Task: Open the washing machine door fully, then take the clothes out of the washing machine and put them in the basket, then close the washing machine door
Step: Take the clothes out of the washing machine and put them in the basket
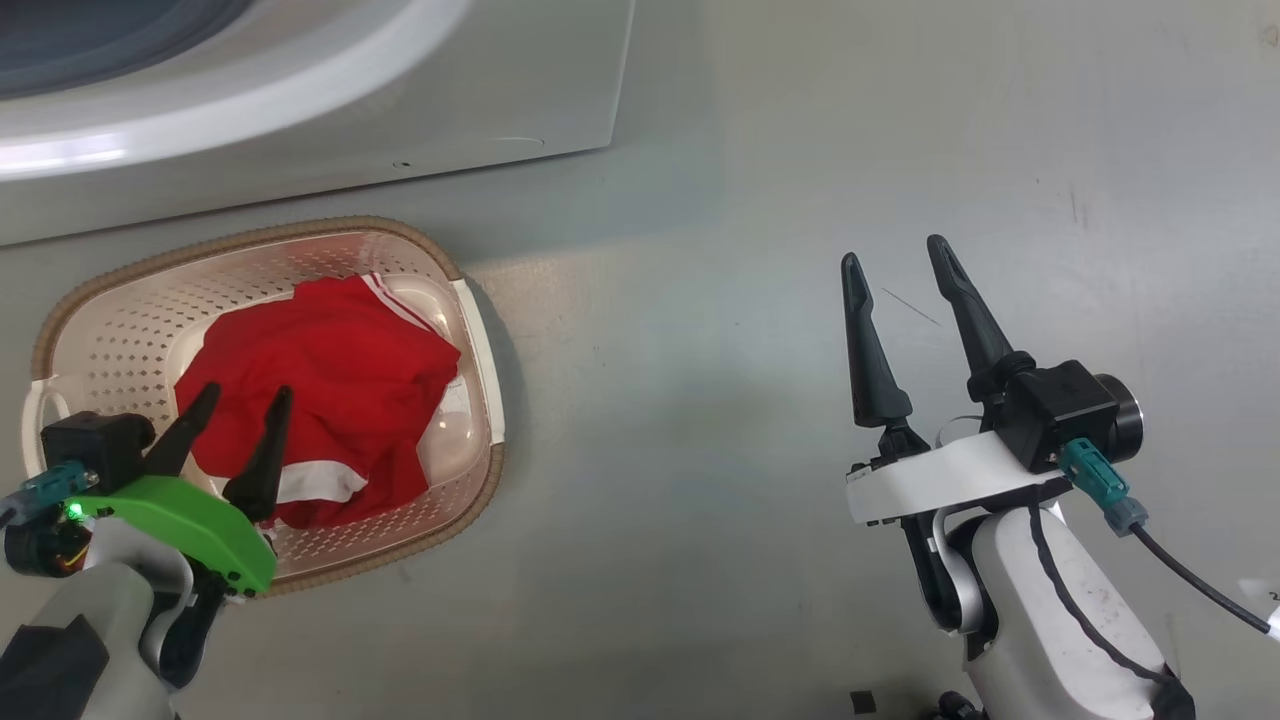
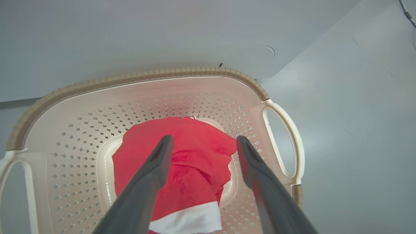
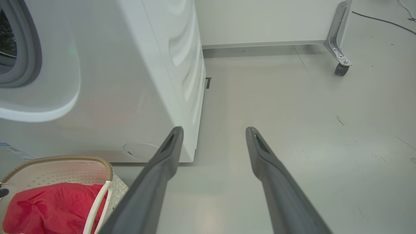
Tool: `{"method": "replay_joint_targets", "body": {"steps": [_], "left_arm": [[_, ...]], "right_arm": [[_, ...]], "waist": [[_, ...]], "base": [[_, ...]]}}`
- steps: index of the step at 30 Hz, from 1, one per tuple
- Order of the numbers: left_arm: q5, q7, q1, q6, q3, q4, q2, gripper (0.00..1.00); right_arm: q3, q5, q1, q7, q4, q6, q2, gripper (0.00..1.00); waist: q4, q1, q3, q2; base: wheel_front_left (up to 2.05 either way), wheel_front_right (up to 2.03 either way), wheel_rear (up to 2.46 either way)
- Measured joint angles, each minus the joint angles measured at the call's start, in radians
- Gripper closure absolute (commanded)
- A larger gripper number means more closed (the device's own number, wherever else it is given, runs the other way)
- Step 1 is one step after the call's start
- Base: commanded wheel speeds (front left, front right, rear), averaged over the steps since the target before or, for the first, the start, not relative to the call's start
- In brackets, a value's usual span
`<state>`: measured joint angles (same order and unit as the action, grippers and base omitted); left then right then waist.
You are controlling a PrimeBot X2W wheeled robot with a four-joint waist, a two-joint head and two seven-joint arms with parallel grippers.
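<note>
**Inspector:** Confirm whereabouts of the bright red fabric garment with white stripes [image 1: 330, 370].

**Assessor:** Found bunched in the bottom of the cream perforated plastic basket with the brown woven-look rim [image 1: 250, 230], just beside the big white front-loading washing machine [image 1: 420, 90]. Judged as delivered.

**Inspector:** State condition of the left gripper [image 1: 248, 392].

**Assessor:** Recorded with fingers spread wide, clamped on nothing, hanging just over the garment inside the basket rim. Recorded the right gripper [image 1: 893, 250] likewise spread and empty, well apart over bare grey floor [image 1: 700, 400].

**Inspector:** Advise on the step in hand.

**Assessor:** Lift the left gripper straight up, fingers kept apart, so as to snag no fold. Clear the rim before swinging toward the machine. Then, probably, proceed to door closing.

**Inspector:** Compare views.

**Assessor:** From the left wrist, see the white hem band [image 2: 187, 221] between the fingers, and a looped side handle [image 2: 302, 159]. From the right wrist, see the grey rubber ring [image 3: 31, 52] and dark drum mouth [image 3: 6, 32] uncovered, plus a small castor wheel [image 3: 340, 69] by the far wall. From the head, see both arms together. Cannot place the round door.
</note>
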<state>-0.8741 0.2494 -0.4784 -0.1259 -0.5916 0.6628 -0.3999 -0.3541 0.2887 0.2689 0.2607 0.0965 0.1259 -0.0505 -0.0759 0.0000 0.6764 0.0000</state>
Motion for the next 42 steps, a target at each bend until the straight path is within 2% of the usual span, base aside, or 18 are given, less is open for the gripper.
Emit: {"method": "replay_joint_targets", "body": {"steps": [7,17,34,42], "left_arm": [[0.038,0.002,0.004,0.000,0.050,-0.032,0.015,0.00],[0.104,0.002,0.079,0.000,0.186,-0.078,0.060,0.00],[0.259,0.002,0.201,0.001,0.353,-0.181,0.133,0.00],[0.327,0.002,0.289,0.024,0.414,-0.227,0.150,0.00]], "right_arm": [[0.004,0.000,0.003,0.000,0.023,0.000,0.000,0.00],[0.011,0.004,-0.008,0.000,0.077,0.000,0.000,0.00],[0.024,0.004,-0.093,0.000,0.143,0.000,0.000,0.00],[0.036,0.010,-0.131,0.000,0.152,0.000,0.001,0.00]], "waist": [[0.015,0.0000,-0.053,0.0000],[0.040,0.0000,-0.182,0.0000],[0.085,0.0000,-0.408,0.0000],[0.105,-0.0001,-0.507,0.0000]], "base": [[0.00,0.00,0.00],[0.00,0.00,0.00],[0.00,0.00,0.00],[0.00,0.00,0.00]]}}
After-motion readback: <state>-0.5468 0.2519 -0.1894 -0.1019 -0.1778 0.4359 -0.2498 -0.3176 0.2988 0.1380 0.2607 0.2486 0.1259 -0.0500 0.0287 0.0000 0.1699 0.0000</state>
